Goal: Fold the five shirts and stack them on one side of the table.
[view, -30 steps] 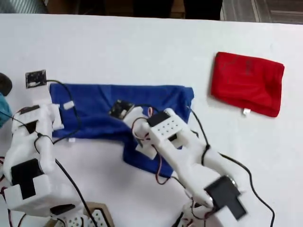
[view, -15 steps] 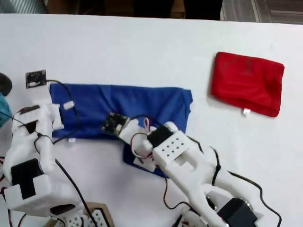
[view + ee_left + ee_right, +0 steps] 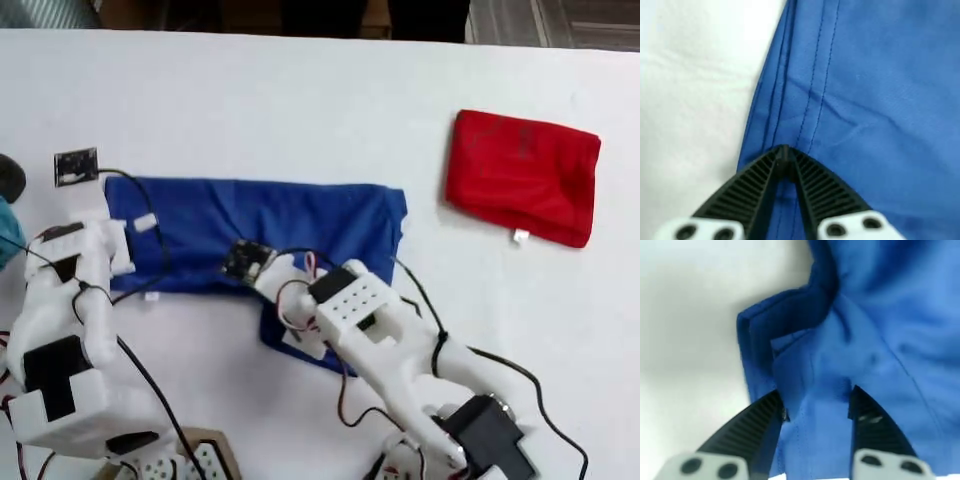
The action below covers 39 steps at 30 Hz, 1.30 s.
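Where the high view looks down, the blue shirt (image 3: 270,215) lies flat toward the desk's (image 3: 300,100) left edge, with the folded red shirt (image 3: 522,178) well apart near the right edge. In the left wrist view the left claw (image 3: 784,152) is pinching the blue shirt's hem. In the right wrist view the right claw (image 3: 815,400) is spread around a bunched fold of it.

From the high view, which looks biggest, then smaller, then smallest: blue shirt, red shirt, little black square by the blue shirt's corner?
Biggest: the blue shirt, spread out.
Next: the red shirt, folded up.
Smallest: the little black square, clearly tinier than both.
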Each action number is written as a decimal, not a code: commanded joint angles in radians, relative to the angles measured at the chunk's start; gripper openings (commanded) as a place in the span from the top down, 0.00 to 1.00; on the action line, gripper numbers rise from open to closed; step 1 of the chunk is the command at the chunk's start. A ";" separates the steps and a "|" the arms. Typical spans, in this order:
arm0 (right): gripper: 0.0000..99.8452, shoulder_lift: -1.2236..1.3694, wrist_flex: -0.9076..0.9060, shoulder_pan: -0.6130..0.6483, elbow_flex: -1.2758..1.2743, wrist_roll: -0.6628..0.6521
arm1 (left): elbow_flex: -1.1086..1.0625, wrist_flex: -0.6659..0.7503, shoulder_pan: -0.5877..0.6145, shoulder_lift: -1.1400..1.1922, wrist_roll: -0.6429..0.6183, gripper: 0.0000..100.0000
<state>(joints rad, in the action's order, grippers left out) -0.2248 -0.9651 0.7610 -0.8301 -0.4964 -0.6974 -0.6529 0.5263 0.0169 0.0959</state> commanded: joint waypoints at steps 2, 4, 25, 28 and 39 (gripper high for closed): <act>0.81 0.002 0.025 0.059 0.008 0.003 | 0.039 -0.005 0.006 -0.005 -0.002 0.97; 0.81 0.004 0.053 0.051 0.008 0.003 | 0.039 -0.005 0.006 -0.005 -0.002 0.97; 0.87 0.005 0.113 -0.015 0.005 0.003 | 0.312 -0.038 0.006 0.206 -0.003 0.97; 0.91 0.005 0.113 -0.013 0.005 -0.002 | 0.444 -0.143 0.006 0.285 -0.005 0.97; 0.98 -0.007 0.113 0.027 -0.080 -0.009 | 0.788 -0.362 0.012 0.509 -0.008 0.97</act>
<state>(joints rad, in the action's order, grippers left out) -0.2217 -0.8485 0.7595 -0.8976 -0.4964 0.0100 -0.9920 0.5294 0.5033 0.0913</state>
